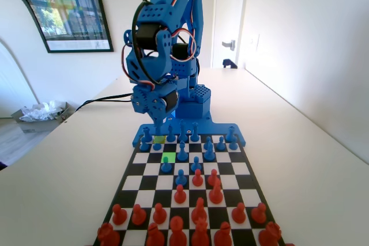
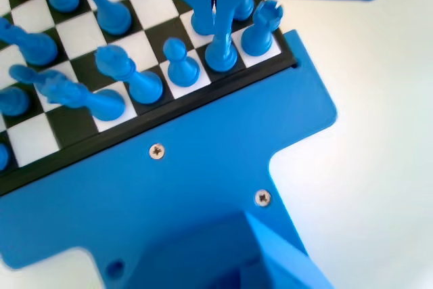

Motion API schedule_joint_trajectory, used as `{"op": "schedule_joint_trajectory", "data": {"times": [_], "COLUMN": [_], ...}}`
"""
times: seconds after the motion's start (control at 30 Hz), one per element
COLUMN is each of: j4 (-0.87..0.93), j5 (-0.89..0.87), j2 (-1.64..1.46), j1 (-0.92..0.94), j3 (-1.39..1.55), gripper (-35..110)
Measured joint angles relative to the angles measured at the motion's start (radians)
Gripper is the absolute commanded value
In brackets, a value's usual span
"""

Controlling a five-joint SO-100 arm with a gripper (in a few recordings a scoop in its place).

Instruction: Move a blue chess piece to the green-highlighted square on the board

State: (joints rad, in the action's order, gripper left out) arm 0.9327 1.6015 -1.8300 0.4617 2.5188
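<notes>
We see a long, pale cream tabletop running back toward white walls, brightly lit by daylight. On the left wall hangs a black-framed poster with colourful artwork. At the far end stands a white door with a metal lever handle. Down at the left, on a wooden floor, we make out a shallow grey box of crumpled white paper. A black cable trails across the tabletop.
</notes>
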Motion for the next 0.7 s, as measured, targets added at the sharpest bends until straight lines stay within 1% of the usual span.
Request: {"op": "schedule_joint_trajectory", "data": {"times": [0.33,0.47,0.6,0.7], "j4": [0.066,0.058,0.020,0.012], "j5": [0.009,0.018,0.037,0.061], "j2": [0.054,0.074,0.074,0.074], "j1": [-0.017,-0.017,-0.017,-0.017], "j3": [-0.072,-0.078,-0.078,-0.078], "gripper": [1,1,11,15]}}
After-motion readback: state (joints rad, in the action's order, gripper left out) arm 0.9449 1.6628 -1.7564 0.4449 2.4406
